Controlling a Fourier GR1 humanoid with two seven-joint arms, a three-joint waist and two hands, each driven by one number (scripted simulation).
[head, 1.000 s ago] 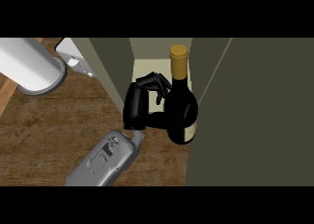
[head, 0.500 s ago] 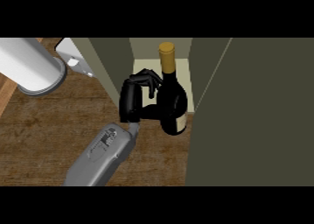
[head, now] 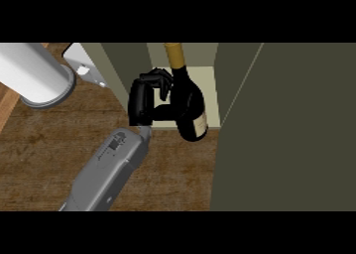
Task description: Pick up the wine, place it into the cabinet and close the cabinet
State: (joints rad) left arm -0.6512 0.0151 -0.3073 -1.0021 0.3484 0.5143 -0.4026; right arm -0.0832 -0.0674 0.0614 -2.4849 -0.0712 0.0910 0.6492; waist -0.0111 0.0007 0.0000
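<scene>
Nearest us, our grey forearm (head: 107, 171) rises from the lower edge across the wooden worktop (head: 48, 144) toward the cabinet (head: 202, 94). Which arm this is we cannot tell. Its black hand (head: 148, 101) is curled around the body of the wine bottle (head: 188, 106), thumb and fingers wrapping it. The bottle is held in the air at the front edge of the pale cabinet shelf (head: 209, 79), neck pointing up, base overhanging the lip. To the right stands the open cabinet door (head: 297, 129). We judge the placing step is underway; next we should push the bottle fully in, let go, withdraw, then swing the door shut.
</scene>
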